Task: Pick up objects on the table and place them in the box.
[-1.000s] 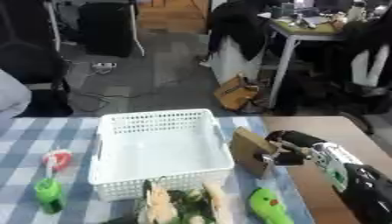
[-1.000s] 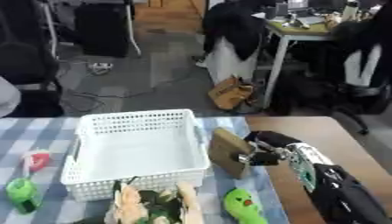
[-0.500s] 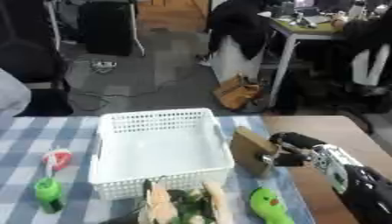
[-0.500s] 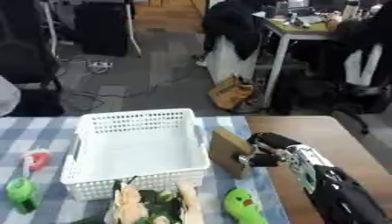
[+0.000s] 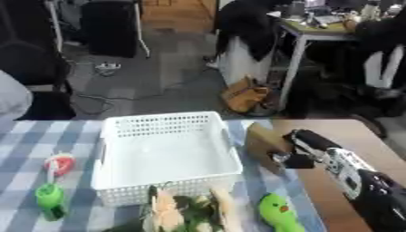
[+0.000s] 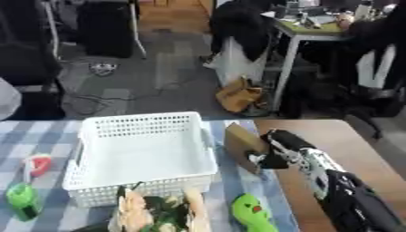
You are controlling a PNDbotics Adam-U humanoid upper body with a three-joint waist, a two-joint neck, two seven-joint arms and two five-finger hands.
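1. Closest to the camera there's a leafy bunch with pale flowers sitting right against the front wall of the basket, and a green toy with a little face lying on the checked cloth just right of it. The toy looks like smooth, rounded plastic, so probably light but a bit slippery. I'd take it across the middle rather than by an end.
2. Over at the left edge: a green bottle-shaped thing standing up, and a red and white item just behind it. Both small and probably light.
3. The right hand has its fingers curled around a flat brown block, held tilted on edge just off the basket's right wall. It looks like cardboard or thin wood, so stiff and light. Gripping it by the edge seems fine, though it could pivot.
4. The white basket is the box here. It's empty, with the block beside it, not yet over it.
5. Left hand doesn't show anywhere.
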